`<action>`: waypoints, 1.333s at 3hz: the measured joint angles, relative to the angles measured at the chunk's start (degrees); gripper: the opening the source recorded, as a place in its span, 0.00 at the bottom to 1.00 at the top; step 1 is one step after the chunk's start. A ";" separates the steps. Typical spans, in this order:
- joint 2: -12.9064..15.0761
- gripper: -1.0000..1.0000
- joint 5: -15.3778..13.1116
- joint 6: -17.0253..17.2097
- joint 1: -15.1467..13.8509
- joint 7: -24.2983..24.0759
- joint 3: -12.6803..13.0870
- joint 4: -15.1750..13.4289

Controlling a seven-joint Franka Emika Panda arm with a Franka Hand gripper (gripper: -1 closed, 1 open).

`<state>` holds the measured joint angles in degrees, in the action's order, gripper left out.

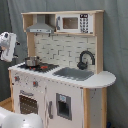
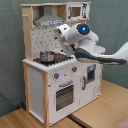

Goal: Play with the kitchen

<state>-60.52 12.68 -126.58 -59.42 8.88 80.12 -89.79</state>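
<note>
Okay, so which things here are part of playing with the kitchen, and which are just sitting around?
Part of the job:
- white and light-wood toy kitchen
- its small metal pot on the black stove
- grey sink with black curved faucet
- oven door and knobs
- white robot arm

Just around:
- grey curtain backdrop
- wooden table
</note>
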 joint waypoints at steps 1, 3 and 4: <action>0.25 1.00 5.19 3.67 -2.15 0.00 0.24 2.94; 0.30 1.00 14.66 9.92 -6.65 -0.04 0.98 7.36; 0.43 1.00 19.65 13.43 -8.95 -0.04 1.00 9.29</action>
<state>-60.09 32.33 -113.15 -68.37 8.85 81.13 -80.50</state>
